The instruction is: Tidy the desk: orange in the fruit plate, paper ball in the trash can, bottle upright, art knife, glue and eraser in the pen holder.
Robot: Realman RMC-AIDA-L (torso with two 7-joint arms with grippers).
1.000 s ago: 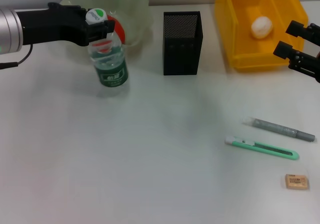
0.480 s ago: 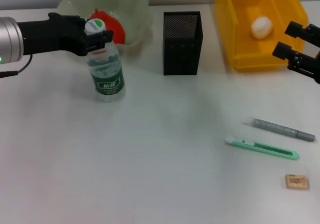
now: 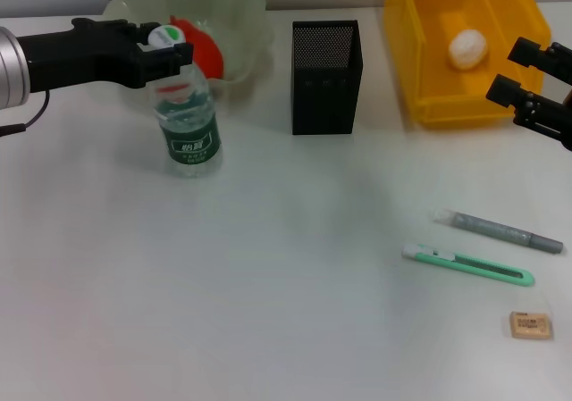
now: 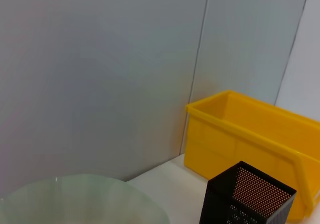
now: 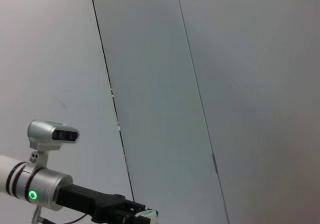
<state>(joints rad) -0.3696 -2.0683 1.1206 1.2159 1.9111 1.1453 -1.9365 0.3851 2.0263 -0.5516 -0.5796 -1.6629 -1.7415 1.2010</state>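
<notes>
A clear bottle (image 3: 188, 115) with a green label stands upright at the back left of the white desk. My left gripper (image 3: 166, 42) reaches in from the left and is shut on its white-green cap. The orange (image 3: 204, 48) lies in the pale green fruit plate (image 3: 243, 12) just behind. The paper ball (image 3: 467, 48) lies in the yellow bin (image 3: 429, 71). The grey glue stick (image 3: 499, 231), green art knife (image 3: 469, 265) and tan eraser (image 3: 530, 325) lie at the front right. The black mesh pen holder (image 3: 326, 75) stands at the back middle. My right gripper (image 3: 527, 75) hovers open at the right edge.
The left wrist view shows the fruit plate's rim (image 4: 75, 199), the pen holder (image 4: 245, 194) and the yellow bin (image 4: 250, 134) against a grey wall. The right wrist view shows the wall and my left arm (image 5: 75, 196) far off.
My left gripper has drawn a little to the left with the bottle, which now stands straighter. The right arm has not moved.
</notes>
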